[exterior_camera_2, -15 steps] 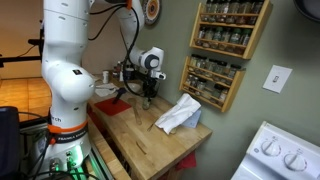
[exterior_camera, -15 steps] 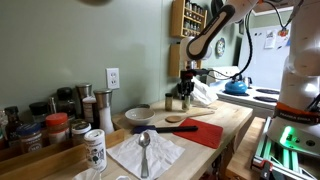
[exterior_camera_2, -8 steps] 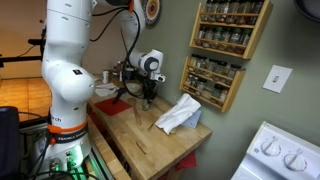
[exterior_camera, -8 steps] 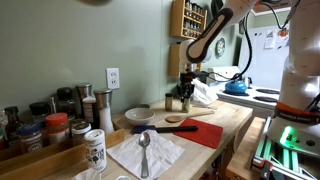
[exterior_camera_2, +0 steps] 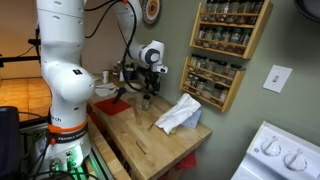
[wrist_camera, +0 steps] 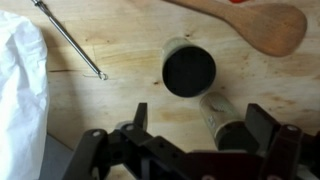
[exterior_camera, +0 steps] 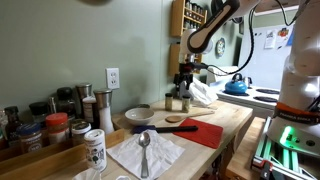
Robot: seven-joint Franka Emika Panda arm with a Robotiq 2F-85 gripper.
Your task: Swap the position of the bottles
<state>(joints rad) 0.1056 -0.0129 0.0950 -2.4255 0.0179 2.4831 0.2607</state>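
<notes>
Where the pale wooden tabletop (exterior_camera: 228, 120) meets the wall in an exterior view, the slim cylindrical bottles (exterior_camera: 184, 100), dark-topped with tan bodies, stand upright side by side beneath the black hand (exterior_camera: 185, 80), near a flat wooden spoon (exterior_camera: 180, 122).

In an exterior view the hand (exterior_camera_2: 147, 82) hangs just above the bottles (exterior_camera_2: 146, 100), with a crumpled white cloth (exterior_camera_2: 180, 114) beside them.

In the wrist view the hand (wrist_camera: 200, 122) is spread wide, gripping nothing. One bottle (wrist_camera: 188, 72) shows a round matte dark top just beyond the fingers; the second bottle (wrist_camera: 222, 118) stands between them on grainy wood.
</notes>
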